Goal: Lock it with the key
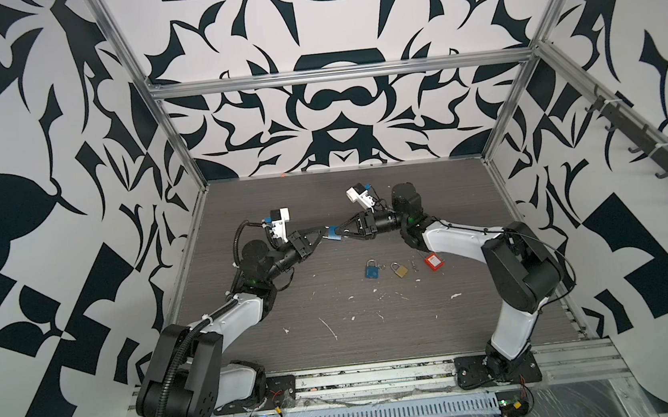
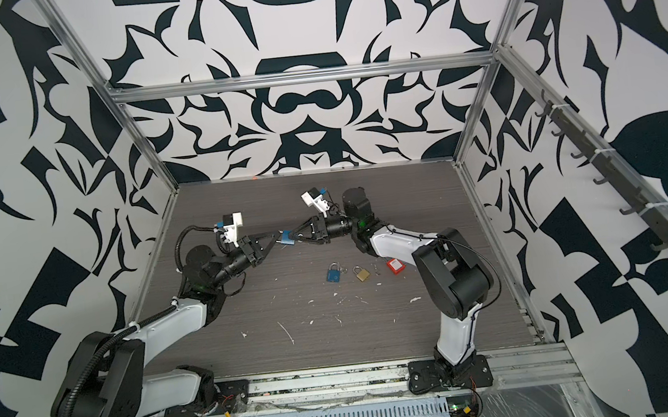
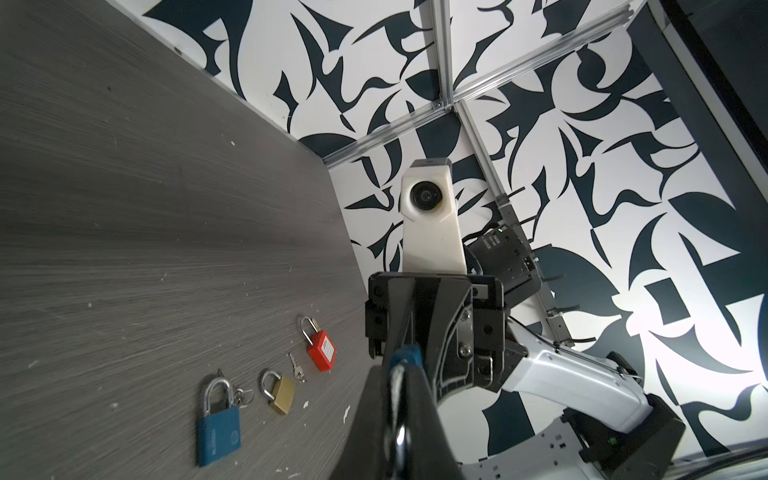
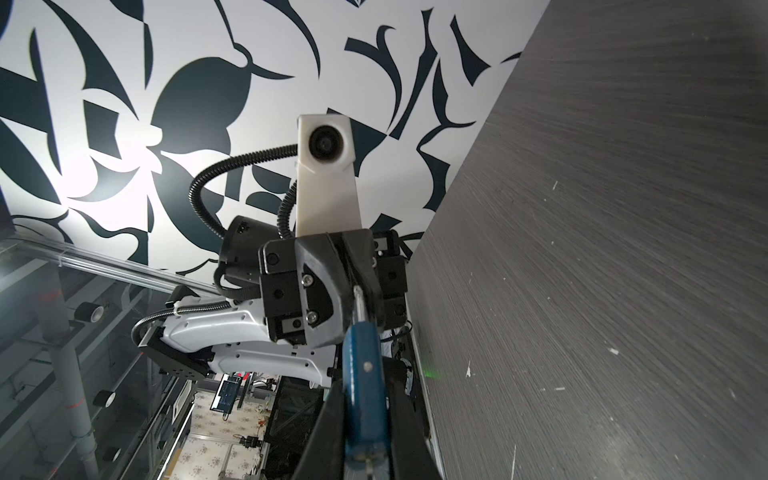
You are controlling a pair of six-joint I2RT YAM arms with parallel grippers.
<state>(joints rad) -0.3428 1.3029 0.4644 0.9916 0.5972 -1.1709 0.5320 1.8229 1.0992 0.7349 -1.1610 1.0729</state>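
Observation:
A blue padlock [image 1: 334, 234] [image 2: 287, 239] hangs in mid-air between my two grippers, above the table's far middle. My right gripper [image 1: 342, 233] [image 4: 365, 419] is shut on its blue body [image 4: 362, 374]. My left gripper [image 1: 322, 236] [image 3: 397, 376] is shut on its silver shackle [image 3: 397, 384], with the blue body [image 3: 408, 355] just beyond the fingertips. A small metal stub [image 4: 365, 457] shows at the body's near end; whether it is a key I cannot tell. A loose silver key [image 3: 297, 368] [image 1: 414, 263] lies on the table.
On the grey table [image 1: 291, 305] lie in a row another blue padlock [image 1: 370, 270] with a key ring [image 3: 243, 397], a brass padlock [image 1: 399, 270] and a red padlock [image 1: 433, 260], right of middle under the right arm. White flecks dot the front. Aluminium frame posts [image 1: 175, 141] edge the table.

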